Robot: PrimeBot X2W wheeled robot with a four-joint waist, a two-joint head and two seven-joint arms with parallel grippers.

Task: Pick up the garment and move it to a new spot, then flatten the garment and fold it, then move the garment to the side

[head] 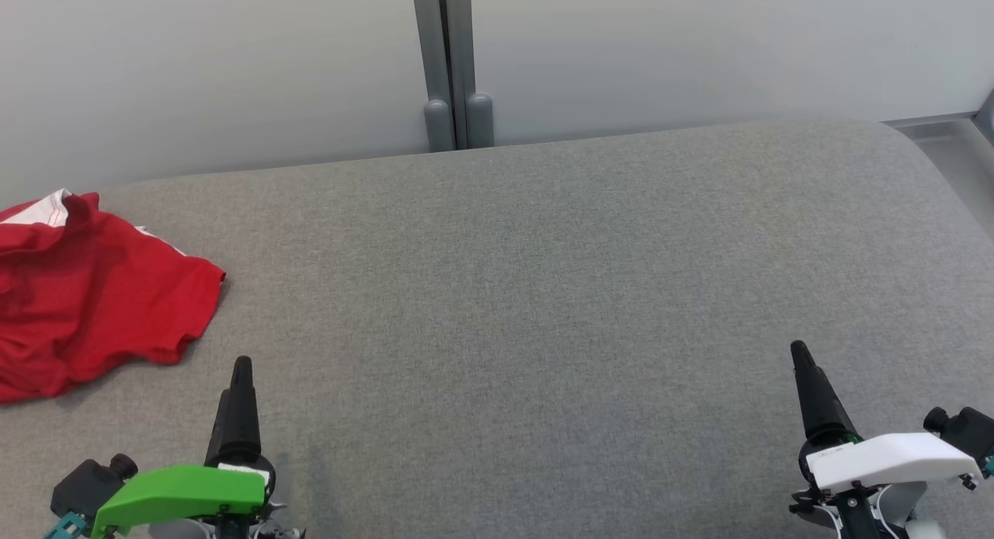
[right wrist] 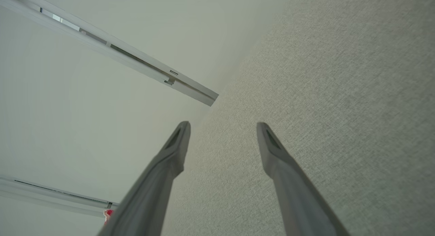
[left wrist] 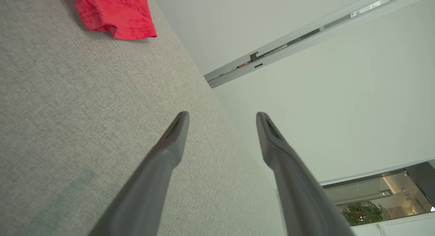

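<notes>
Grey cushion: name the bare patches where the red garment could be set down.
Bare: everything from the red garment rightward to the grey cushion's rounded right edge, back to the wall. Crowded: only the far-left end, where the garment lies crumpled.

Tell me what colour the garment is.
The garment is red with white trim; clearest in head view.
</notes>
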